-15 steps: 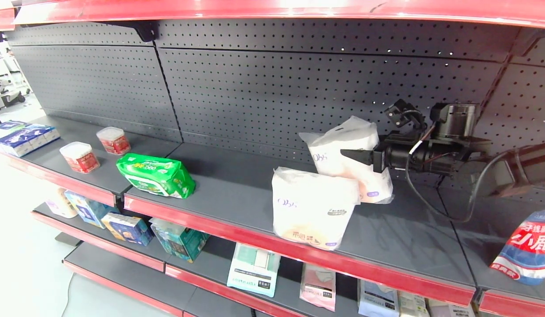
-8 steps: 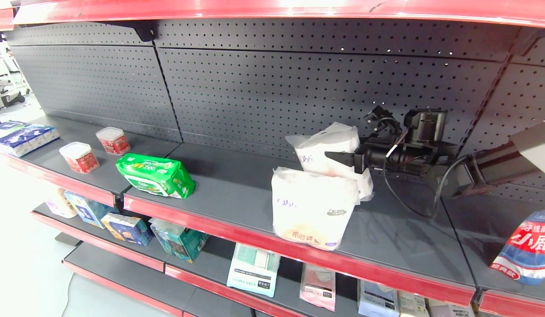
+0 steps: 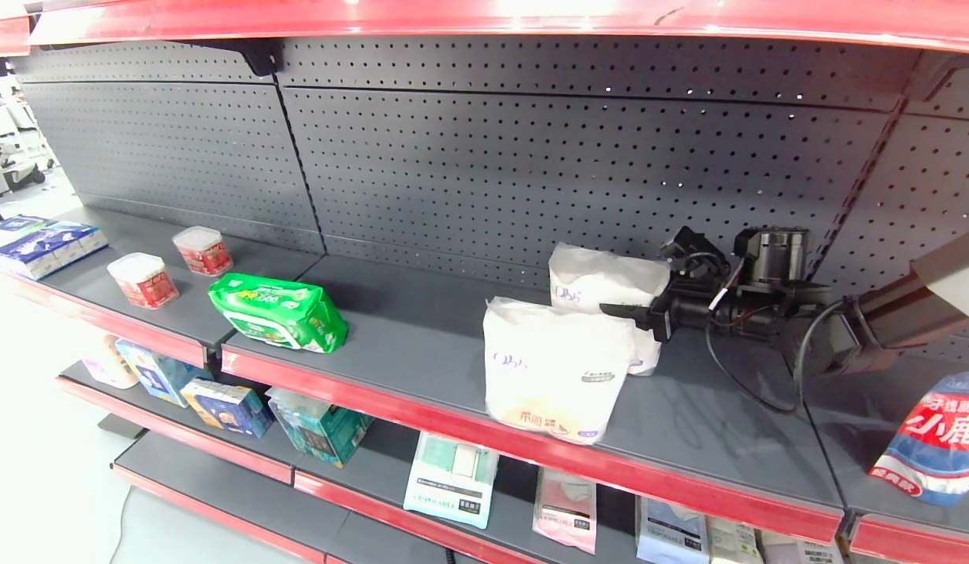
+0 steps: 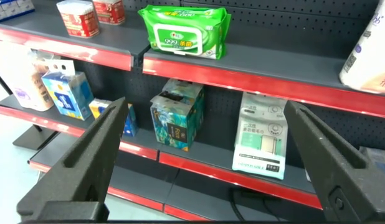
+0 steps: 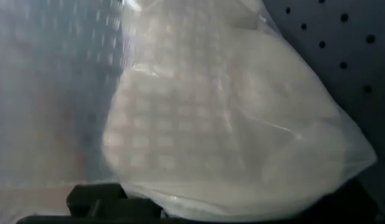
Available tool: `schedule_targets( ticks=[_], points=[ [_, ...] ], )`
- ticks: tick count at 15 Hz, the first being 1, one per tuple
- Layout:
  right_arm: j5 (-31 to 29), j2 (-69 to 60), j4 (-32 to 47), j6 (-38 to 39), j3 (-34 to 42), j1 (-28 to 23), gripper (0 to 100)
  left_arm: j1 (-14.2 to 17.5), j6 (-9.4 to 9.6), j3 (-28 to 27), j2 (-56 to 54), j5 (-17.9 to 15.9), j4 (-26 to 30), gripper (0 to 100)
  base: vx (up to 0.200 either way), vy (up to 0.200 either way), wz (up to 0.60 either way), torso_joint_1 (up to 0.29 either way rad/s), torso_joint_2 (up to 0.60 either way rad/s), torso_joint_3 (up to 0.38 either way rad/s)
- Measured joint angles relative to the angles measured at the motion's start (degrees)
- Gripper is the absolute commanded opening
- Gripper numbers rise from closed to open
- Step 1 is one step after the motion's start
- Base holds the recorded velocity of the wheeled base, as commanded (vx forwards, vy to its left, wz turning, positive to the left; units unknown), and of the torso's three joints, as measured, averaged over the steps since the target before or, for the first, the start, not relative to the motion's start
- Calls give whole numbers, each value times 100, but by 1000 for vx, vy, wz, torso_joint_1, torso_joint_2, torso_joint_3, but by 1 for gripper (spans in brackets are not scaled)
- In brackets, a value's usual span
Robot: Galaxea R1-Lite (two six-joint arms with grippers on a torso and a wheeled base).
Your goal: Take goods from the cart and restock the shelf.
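The rear tissue pack (image 3: pixel 602 286) is a soft white bundle in thin, glossy film, with small purple lettering on the side facing the aisle and a rumpled, loosely gathered top. It sits on the grey shelf (image 3: pixel 421 337), close to the perforated back panel (image 3: pixel 468 172) and just behind a matching front tissue pack (image 3: pixel 558 368), which stands upright near the shelf's red edge and hides its lower part. In the right wrist view the film is wrinkled and slack, and a faint quilted pattern shows through it. The right gripper (image 3: pixel 637 317) comes in level from the right, its jaws clamped on the rear tissue pack, with one dark finger lying across the near face. The left gripper (image 4: pixel 205 106) hangs in front of the lower shelves with its jaws wide apart and nothing between them. Further left on the grey shelf lies a green wipes pack (image 3: pixel 276 311), and beyond it stand two red-labelled tubs (image 3: pixel 142 280).
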Motion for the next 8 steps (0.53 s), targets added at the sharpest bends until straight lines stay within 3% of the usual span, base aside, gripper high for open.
schedule_targets(
  ticks=[8],
  points=[
    [731,85,-9,-445,59,-328,0,2,2,0,0,0,0,100,0,0,0,0,0,0]
  ],
)
